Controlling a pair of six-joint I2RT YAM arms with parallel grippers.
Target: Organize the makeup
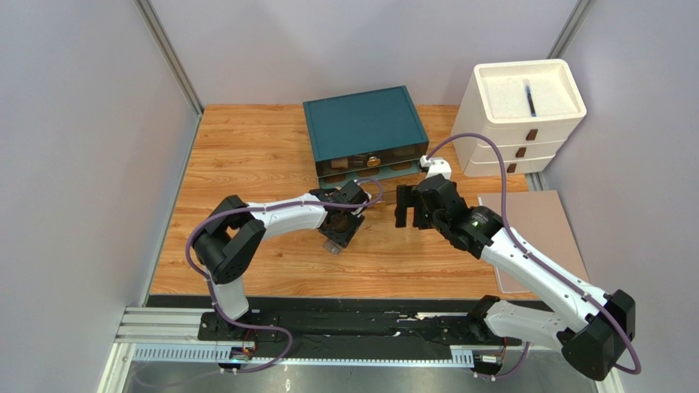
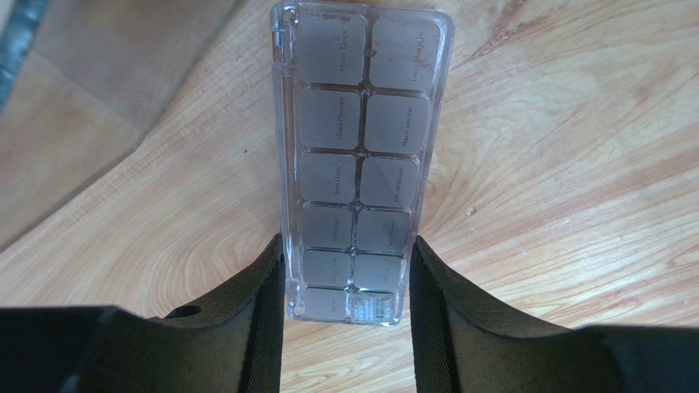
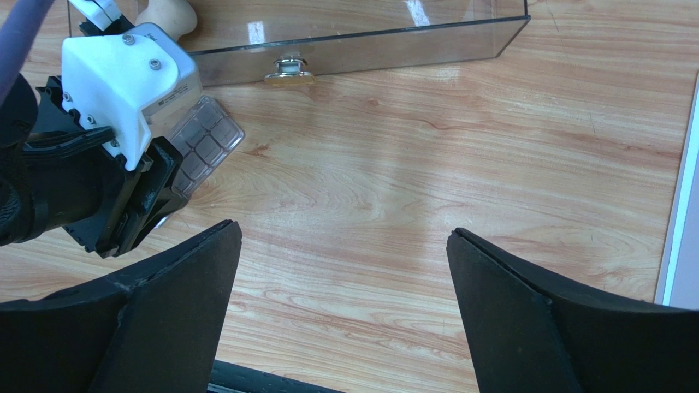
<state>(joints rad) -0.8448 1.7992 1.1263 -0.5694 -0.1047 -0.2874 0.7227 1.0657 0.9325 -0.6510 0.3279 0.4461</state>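
The flat clear palette (image 2: 353, 164) with grey-brown gridded pans lies on the wooden table, also seen in the right wrist view (image 3: 203, 141). My left gripper (image 2: 346, 241) straddles its near end, both pads against its long edges, shut on it. From above, the left gripper (image 1: 340, 229) points down just in front of the teal box. My right gripper (image 3: 344, 233) hangs open over bare wood, to the right of the left one, with nothing between its fingers; from above it (image 1: 410, 209) is beside the left wrist. A beige sponge (image 3: 168, 12) shows in the drawer.
The teal drawer box (image 1: 363, 131) stands at the back centre, its clear drawer with a gold knob (image 3: 289, 70) pulled out. A white drawer unit (image 1: 521, 115) stands at the back right. A beige board (image 1: 537, 237) lies along the right edge.
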